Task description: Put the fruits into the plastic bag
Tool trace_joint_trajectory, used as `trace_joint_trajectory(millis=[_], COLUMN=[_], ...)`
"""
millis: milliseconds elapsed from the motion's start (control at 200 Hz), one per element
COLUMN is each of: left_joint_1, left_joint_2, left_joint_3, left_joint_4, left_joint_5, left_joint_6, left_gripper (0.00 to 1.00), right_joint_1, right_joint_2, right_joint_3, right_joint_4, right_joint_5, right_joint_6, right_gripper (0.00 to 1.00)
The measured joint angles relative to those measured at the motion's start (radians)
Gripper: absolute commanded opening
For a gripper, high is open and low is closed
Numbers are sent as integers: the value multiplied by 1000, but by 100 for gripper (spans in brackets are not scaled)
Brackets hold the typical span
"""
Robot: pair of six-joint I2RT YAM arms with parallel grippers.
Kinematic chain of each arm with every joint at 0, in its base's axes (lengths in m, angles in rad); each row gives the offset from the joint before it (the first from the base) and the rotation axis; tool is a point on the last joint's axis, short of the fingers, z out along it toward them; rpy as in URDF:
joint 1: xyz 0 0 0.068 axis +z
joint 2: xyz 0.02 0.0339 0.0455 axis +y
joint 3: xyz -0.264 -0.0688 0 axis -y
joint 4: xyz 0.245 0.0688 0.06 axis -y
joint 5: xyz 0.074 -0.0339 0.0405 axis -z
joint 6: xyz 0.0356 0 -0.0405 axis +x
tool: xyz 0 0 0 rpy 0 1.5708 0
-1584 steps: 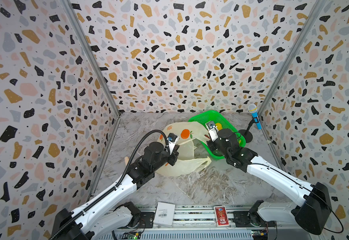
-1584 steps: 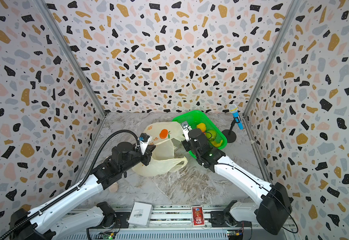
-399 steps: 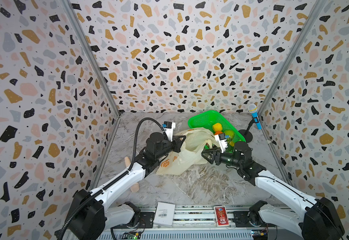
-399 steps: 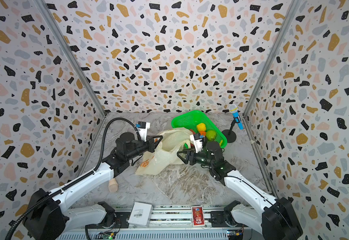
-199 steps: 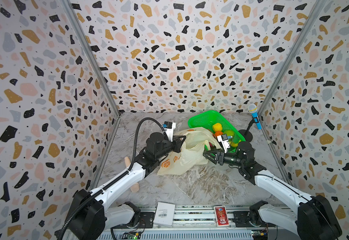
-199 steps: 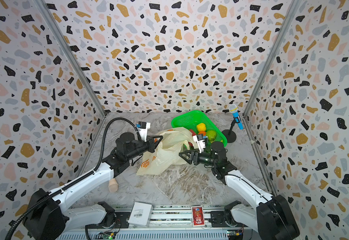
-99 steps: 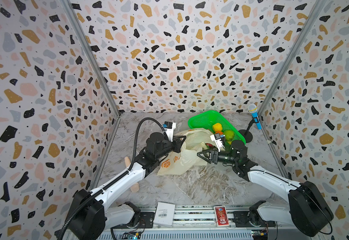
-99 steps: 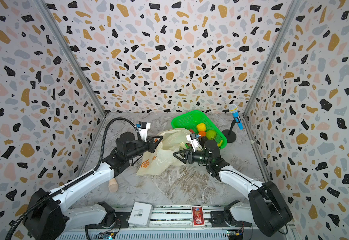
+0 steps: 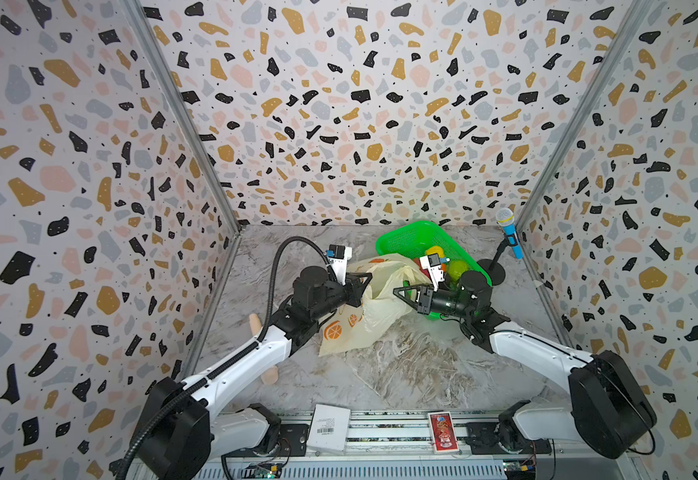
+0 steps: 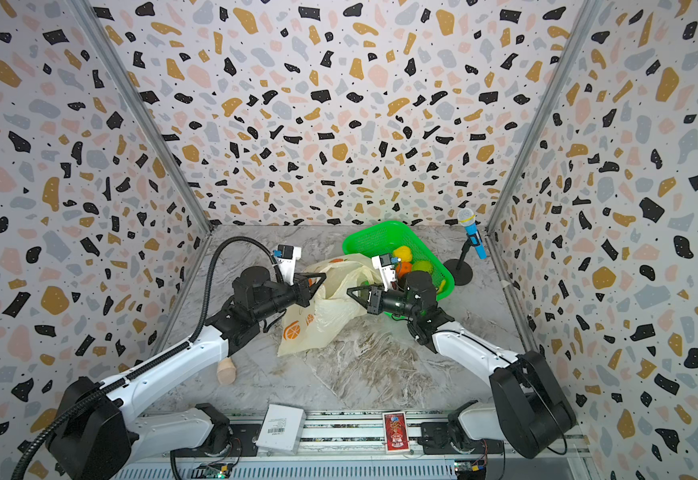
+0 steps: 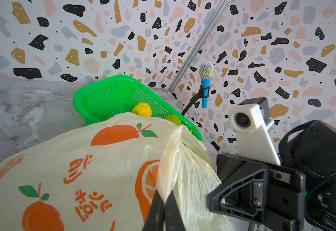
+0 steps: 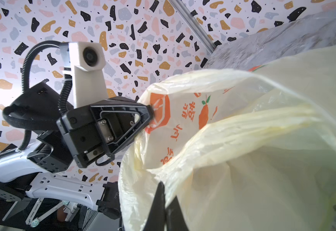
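Early stage, nothing bagged as far as visible. The bag [image 9: 380,307] hangs by its rim above the table [image 9: 401,374] between the two arms, its top end against the near side of the green basket [image 9: 405,241] at the back right. The left gripper [image 9: 366,277] is clamped shut on one side of the bag rim; the left wrist view shows thin film pinched between the closed tips [image 11: 164,202]. The right gripper [image 9: 397,289] is closed tight too, and in the right wrist view its tips [image 12: 164,200] meet right at the opposite rim, so it looks like it is nipping that edge, though the film at the contact is hard to see. The mouth is pulled partly open between the two grips. The fruits are in the basket: yellow fruit [image 9: 434,251], green fruit [image 9: 457,268], orange fruit [image 10: 404,268]; others are hidden behind the right arm and the bag. No fruit shows inside the bag, but its deep part is dim, so I cannot rule one out. Judgement: the bag-opening step is roughly done and all the fruit transfers are left. With both grippers busy on the rim, one must let go to pick, and the limp mouth may collapse then. The mic [image 9: 509,239] beside the basket is not involved.
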Motion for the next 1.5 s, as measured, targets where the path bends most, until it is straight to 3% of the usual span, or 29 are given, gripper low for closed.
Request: trace_joint_trajectory(millis=[110,130,155,190,335,486,581,1146,1502], left_joint_1=[10,12,14,17,25,26,22,-114,-135], left_joint_2=[29,35,42,49,54,27,12,213,267], left_joint_3=[19,26,33,47,128,194,225,492,512], left_joint_4=[-13,-20,-26,-45,-148,-228,-282,-557,-626], left_joint_5=[-19,-21,-23,-24,-3,66,121,193,196], left_joint_6=[-19,-22,-22,-24,-1,42,77,304,355], left_gripper=[53,66,88,100,99,100,92,83,76], right_joint_1=[53,61,79,109,178,182,182,207,207], right_joint_2=[-92,-101,-125,-159,-239,-246,-243,-242,-251], right_joint_3=[2,2,2,2,-16,-28,-28,-16,18], right_joint_4=[-95,-106,-131,-163,-227,-278,-303,-384,-388], right_joint_5=[58,68,92,125,233,293,318,379,389], right_joint_6=[-98,-116,-143,-181,-288,-341,-366,-454,-466], right_gripper=[0,0,0,0,0,0,0,0,0])
